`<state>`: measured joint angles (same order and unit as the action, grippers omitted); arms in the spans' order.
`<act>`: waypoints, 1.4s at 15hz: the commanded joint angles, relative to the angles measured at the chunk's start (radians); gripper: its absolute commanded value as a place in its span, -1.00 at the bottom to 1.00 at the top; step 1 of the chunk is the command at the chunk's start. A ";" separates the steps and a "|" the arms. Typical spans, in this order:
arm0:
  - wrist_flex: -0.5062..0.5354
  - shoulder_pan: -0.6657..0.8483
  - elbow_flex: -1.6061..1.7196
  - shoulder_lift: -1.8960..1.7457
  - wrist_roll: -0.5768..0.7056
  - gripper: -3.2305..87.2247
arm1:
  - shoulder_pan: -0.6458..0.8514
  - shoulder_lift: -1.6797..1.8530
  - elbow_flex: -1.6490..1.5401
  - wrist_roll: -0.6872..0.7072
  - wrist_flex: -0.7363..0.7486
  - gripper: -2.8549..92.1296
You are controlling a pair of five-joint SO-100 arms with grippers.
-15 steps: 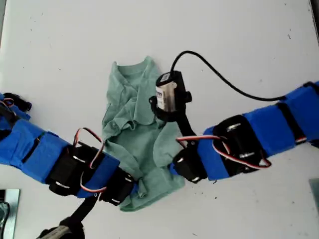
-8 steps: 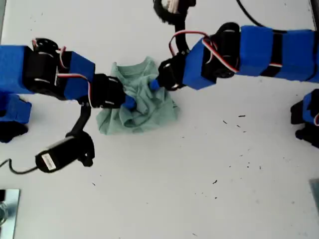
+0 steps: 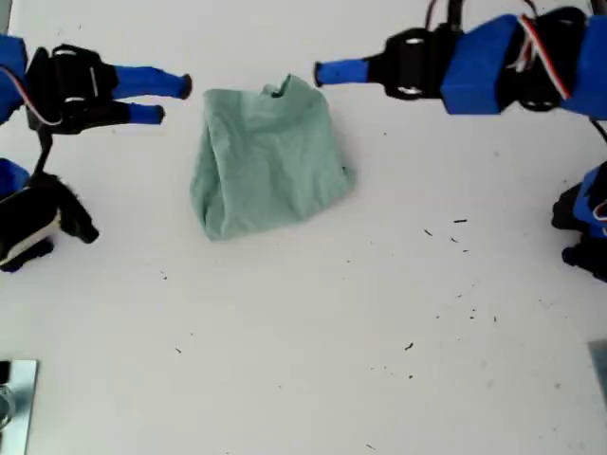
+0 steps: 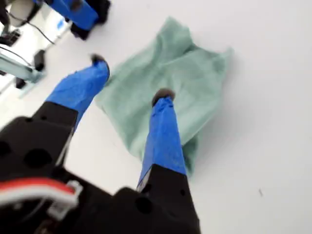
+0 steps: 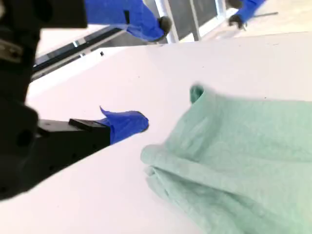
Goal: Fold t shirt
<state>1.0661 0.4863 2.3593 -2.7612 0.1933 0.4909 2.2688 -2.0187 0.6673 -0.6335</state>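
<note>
White desk (image 3: 313, 360) is filling the whole ext. view. The t shirt (image 3: 268, 156) is lying on it in the upper middle of that view, doubled over into a rough, wrinkled block w/ the collar (image 3: 278, 90) poking out at the far edge. It is sitting between the two arms, and nothing is holding it. In the first wrist view the t shirt (image 4: 178, 83) is spreading out flat beyond the fingers. In the second wrist view the t shirt (image 5: 234, 156) is showing a thick folded corner close to the camera, collar (image 5: 196, 91) further off.

First arm (image 3: 493, 62) is reaching in from the ext. view's upper right, blue-taped w/ black joints. Second arm (image 3: 66, 85) is coming in from the ext. view's upper left.

My first tool (image 3: 324, 72) is pointing at the collar corner, just beside it, apparently w/o touching. In its own wrist view my first tool (image 4: 131, 78) is standing spread apart, gripping nothing.

My second tool (image 3: 171, 100) is hovering near the t shirt's edge on the ext. view's left, w/ a gap of bare desk between. Its jaws are gaping wide, and my second tool (image 5: 136, 73) is gripping nothing.

A black camera unit (image 3: 38, 223) is hanging off the second arm. A metal piece (image 3: 14, 393) is sitting in the ext. view's bottom-left corner. Small dark specks (image 3: 455, 227) are dotting the desk towards the ext. view's right.
</note>
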 commanded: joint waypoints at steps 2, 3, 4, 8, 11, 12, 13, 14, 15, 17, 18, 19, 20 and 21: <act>-0.032 -0.084 0.299 -0.314 -0.084 -0.44 | -0.002 0.676 -0.531 -0.100 -0.094 -0.61; -0.051 -0.129 0.416 -0.453 -0.110 -0.48 | -0.014 0.922 -0.680 -0.149 -0.199 -0.61; -0.028 -0.176 0.509 -0.577 -0.161 -0.54 | -0.041 1.152 -0.798 -0.199 -0.333 -0.61; 0.000 -0.367 0.795 -0.839 -0.336 -0.72 | -0.089 1.236 -1.028 -0.336 -0.561 -0.62; -0.044 -0.495 0.873 -0.842 -0.460 -0.53 | -0.038 1.233 -1.094 -0.262 -0.689 -0.66; -0.018 -0.489 0.870 -0.841 -0.318 -0.52 | -0.041 1.233 -1.094 -0.137 -0.689 -0.67; -0.025 -0.492 0.873 -0.842 -0.126 -0.52 | -0.026 1.233 -1.092 0.052 -0.692 -0.66; -0.028 -0.502 0.877 -0.842 -0.115 -0.52 | -0.025 1.233 -1.092 0.091 -0.692 -0.68; -0.028 -0.505 0.877 -0.842 -0.115 -0.52 | -0.028 1.233 -1.092 0.089 -0.692 -0.68; -0.028 -0.505 0.877 -0.842 -0.115 -0.52 | -0.028 1.233 -1.092 0.089 -0.692 -0.68; -0.028 -0.505 0.877 -0.842 -0.115 -0.52 | -0.028 1.233 -1.092 0.089 -0.692 -0.68; -0.028 -0.505 0.877 -0.842 -0.115 -0.52 | -0.028 1.233 -1.092 0.089 -0.692 -0.68; -0.028 -0.505 0.877 -0.842 -0.115 -0.52 | -0.028 1.233 -1.092 0.089 -0.692 -0.68; -0.028 -0.505 0.877 -0.842 -0.115 -0.52 | -0.028 1.233 -1.092 0.089 -0.692 -0.68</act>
